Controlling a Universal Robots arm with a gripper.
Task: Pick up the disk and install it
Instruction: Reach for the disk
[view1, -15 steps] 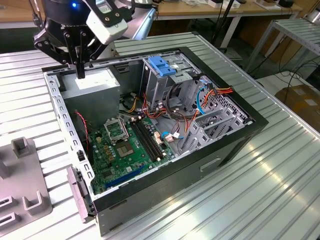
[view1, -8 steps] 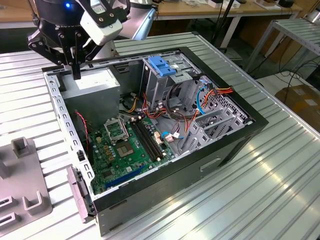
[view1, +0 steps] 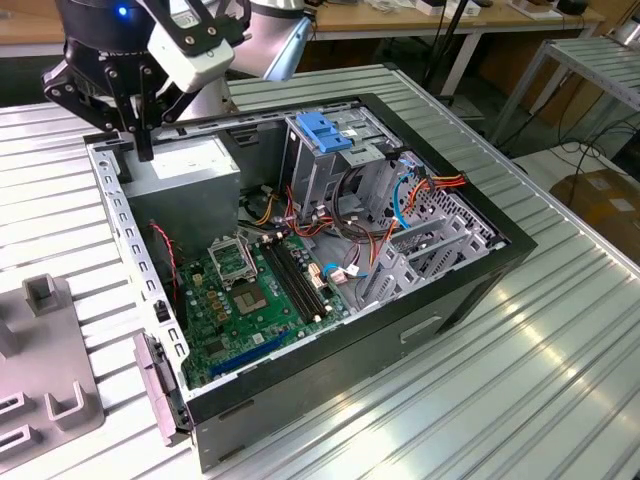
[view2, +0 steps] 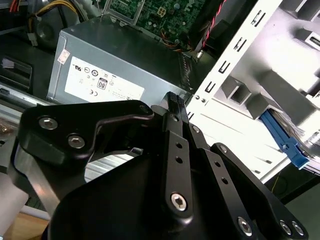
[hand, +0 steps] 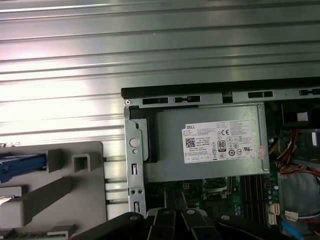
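Observation:
The disk shows in part as a blue rail (hand: 20, 165) on a grey fixture (hand: 75, 200) beside the open computer case (view1: 330, 250); the same blue rail (view2: 282, 140) appears in the second wrist view. My gripper (view1: 143, 148) hangs over the case's far corner at the exterior view's left, above the case wall next to the power supply. Its black fingers (hand: 165, 222) stand close together with nothing between them. The gripper (view2: 172, 100) is apart from the disk.
A grey power supply (hand: 210, 145) with a white sticker fills the case corner under the gripper. A metal drive cage with a blue handle (view1: 322, 135) stands at the back of the case, with the motherboard (view1: 250, 290) and cables nearby. Ribbed metal table (view1: 520, 370) all round.

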